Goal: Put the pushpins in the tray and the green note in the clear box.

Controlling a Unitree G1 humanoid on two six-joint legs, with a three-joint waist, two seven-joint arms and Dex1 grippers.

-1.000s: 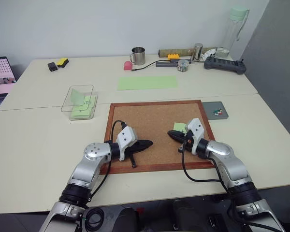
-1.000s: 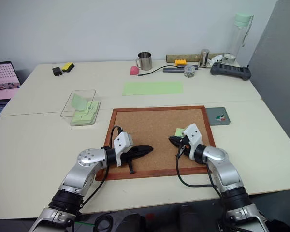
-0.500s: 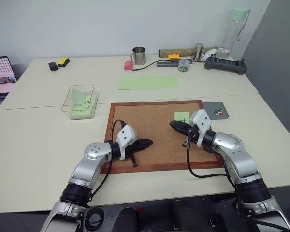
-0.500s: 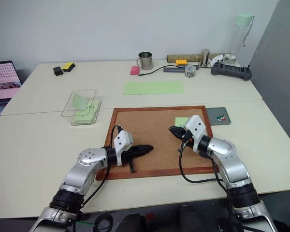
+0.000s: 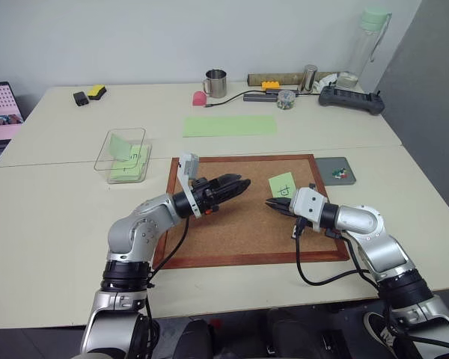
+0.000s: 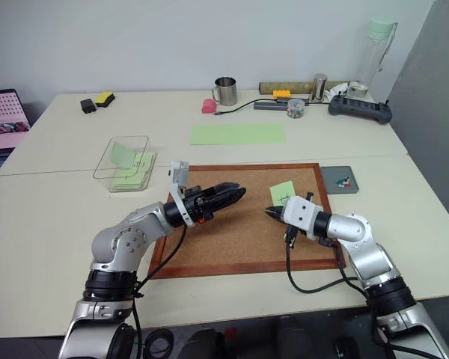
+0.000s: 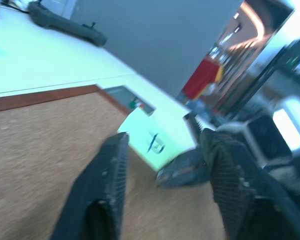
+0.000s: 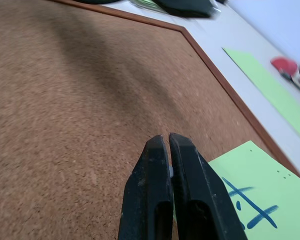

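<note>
The green note [image 5: 283, 185], marked with a dark cross, tilts up above the corkboard [image 5: 232, 232], pinched at its lower edge by my right gripper [image 5: 272, 203], which is shut on it. In the right wrist view the shut fingertips [image 8: 157, 150] meet over the cork with the note [image 8: 250, 200] beside them. My left gripper [image 5: 238, 184] hovers above the board's middle, open and empty, pointing at the note [image 7: 150, 142]. The grey tray [image 5: 344, 166] lies right of the board with a few pushpins [image 5: 337, 175] in it. The clear box [image 5: 123, 155] stands left of the board with green notes inside.
A long pale green paper strip [image 5: 230, 126] lies behind the corkboard. Along the back edge stand a metal mug [image 5: 215, 84], a pink object [image 5: 199, 98], a black controller [image 5: 350, 99] and a tall bottle [image 5: 363, 45]. A laptop [image 5: 1, 112] sits at far left.
My left gripper rose off the corkboard, rolled and opened. My right gripper lifted and rolled, and the green note came up off the cork with it.
</note>
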